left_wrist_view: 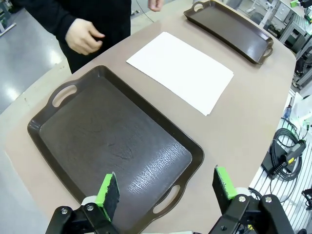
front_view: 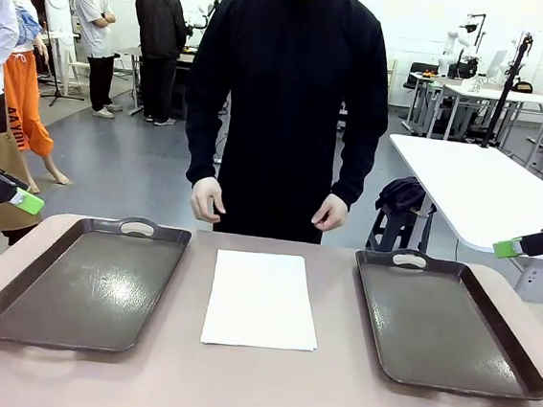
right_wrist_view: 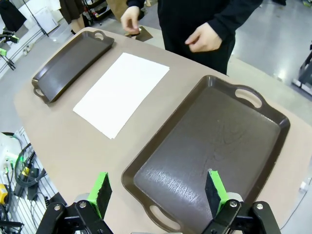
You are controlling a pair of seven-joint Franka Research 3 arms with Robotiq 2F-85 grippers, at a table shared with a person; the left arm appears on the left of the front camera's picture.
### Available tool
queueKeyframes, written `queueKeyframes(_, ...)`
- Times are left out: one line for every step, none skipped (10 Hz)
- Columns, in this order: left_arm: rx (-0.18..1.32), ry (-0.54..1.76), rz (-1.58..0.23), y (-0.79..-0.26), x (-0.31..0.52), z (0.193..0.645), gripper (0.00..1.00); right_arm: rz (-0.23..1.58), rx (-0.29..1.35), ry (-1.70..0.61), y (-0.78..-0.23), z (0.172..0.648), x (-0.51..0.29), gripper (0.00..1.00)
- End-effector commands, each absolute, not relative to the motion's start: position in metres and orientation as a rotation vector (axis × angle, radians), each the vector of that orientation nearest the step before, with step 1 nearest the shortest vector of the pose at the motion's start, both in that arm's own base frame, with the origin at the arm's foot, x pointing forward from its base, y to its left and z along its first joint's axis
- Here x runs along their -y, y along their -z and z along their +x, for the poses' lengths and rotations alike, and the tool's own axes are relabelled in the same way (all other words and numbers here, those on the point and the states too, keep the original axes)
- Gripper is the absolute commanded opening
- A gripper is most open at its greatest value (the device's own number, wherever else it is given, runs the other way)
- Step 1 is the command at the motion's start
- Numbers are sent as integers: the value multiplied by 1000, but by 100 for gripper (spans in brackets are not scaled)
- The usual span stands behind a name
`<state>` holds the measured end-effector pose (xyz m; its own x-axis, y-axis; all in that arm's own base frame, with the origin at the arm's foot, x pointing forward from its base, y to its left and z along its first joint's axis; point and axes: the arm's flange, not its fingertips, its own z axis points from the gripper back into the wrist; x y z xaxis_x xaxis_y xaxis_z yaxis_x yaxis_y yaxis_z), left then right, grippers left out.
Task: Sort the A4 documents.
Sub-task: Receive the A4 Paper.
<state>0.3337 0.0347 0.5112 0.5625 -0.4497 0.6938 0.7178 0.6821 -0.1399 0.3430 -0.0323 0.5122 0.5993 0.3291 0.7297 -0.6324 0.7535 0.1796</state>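
Our left end effector [left_wrist_view: 165, 191] hangs with its jaws spread as wide as they go and nothing between the green pads. In its wrist view it looks down on the near handle end of the left tray [left_wrist_view: 112, 146]. Our right end effector [right_wrist_view: 157, 192] is likewise wide open and empty, poised over the near end of the right tray [right_wrist_view: 209, 141]. In the front view the two sit at the far left and far right edges of the frame, raised off the worktop [front_view: 254, 385]. We judge this leaves the middle free and gives each arm a clear look at its own tray.

The A4 documents [front_view: 262, 299] lie flat at lower centre of the front view, between the trays and touching neither, edges squared. We cannot tell how many sheets there are. Placed there, either arm could reach them, and the bare trays on each side look like the sorting bins. Nothing is sorted yet.

The person's hands [front_view: 206, 199] hang just past the far edge at upper centre, off the paper, probably waiting.
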Motion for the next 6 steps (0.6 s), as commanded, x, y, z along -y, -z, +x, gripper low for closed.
queueKeyframes(682, 730, -444, -510, -37, 335, 100, 468, 736, -585, -511, 344, 31, 100)
queueKeyframes(682, 730, -444, -510, -37, 335, 100, 468, 736, -585, -511, 344, 31, 100)
queueKeyframes(682, 730, -444, -510, -37, 335, 100, 468, 736, -585, -511, 344, 31, 100)
queueKeyframes(682, 730, -444, -510, -37, 335, 100, 468, 736, -585, -511, 344, 31, 100)
queueKeyframes(682, 730, -444, -510, -37, 335, 100, 468, 736, -585, -511, 344, 31, 100)
queueKeyframes(682, 730, -444, -510, -37, 335, 100, 468, 736, -585, -511, 344, 31, 100)
